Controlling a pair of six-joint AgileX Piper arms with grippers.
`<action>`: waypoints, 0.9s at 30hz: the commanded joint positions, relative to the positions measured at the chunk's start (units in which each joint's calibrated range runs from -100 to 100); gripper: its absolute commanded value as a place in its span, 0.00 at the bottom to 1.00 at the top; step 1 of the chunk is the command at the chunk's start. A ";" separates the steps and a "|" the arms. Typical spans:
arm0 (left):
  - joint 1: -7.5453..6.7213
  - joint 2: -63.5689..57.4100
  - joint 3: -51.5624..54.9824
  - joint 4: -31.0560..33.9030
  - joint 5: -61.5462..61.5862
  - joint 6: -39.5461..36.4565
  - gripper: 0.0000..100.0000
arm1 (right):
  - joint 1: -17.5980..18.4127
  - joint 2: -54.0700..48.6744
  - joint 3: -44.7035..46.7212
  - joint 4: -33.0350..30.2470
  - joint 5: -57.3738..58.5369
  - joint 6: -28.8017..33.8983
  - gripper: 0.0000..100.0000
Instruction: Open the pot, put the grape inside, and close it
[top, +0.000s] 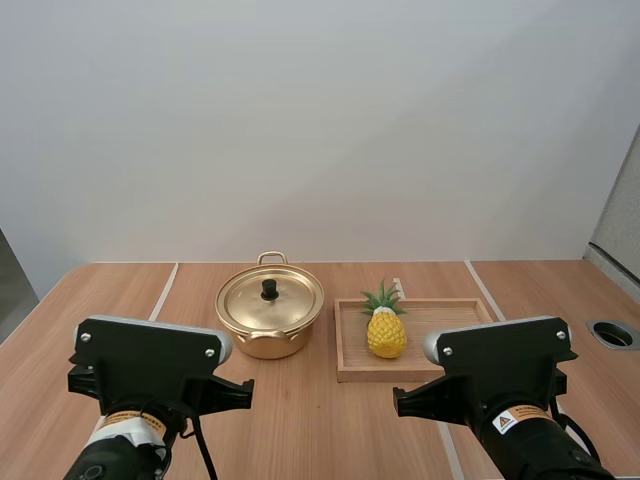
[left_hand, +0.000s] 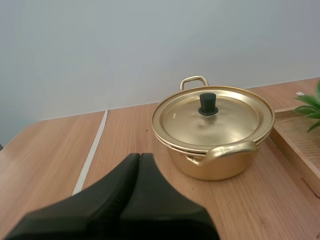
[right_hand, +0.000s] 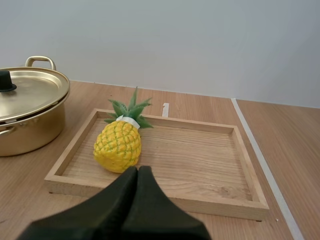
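Nearest, the left claw (left_hand: 139, 156) and right claw (right_hand: 137, 169) are each closed on nothing, and beyond them, at the high view's centre on the wooden surface (top: 300, 420), the golden metal pot (top: 270, 312) stands lidded beside the shallow wooden tray (top: 450, 330) holding a yellow green-leaved pineapple (top: 386, 333).

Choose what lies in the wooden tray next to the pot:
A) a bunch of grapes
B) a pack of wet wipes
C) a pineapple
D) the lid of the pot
C: a yellow pineapple with green leaves lies in the wooden tray, and the lid sits on the pot.
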 joint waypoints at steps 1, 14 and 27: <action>-0.17 -0.38 0.10 0.47 -0.36 -0.68 0.00 | 0.07 -0.38 0.22 0.10 -1.09 0.16 0.00; -0.17 -0.38 0.10 0.47 -1.17 -0.68 0.00 | 0.07 -0.38 0.22 0.10 -1.09 0.16 0.00; -0.17 -0.38 0.10 0.47 -0.63 -0.68 0.00 | 0.07 -0.38 0.22 0.10 -1.09 0.16 0.00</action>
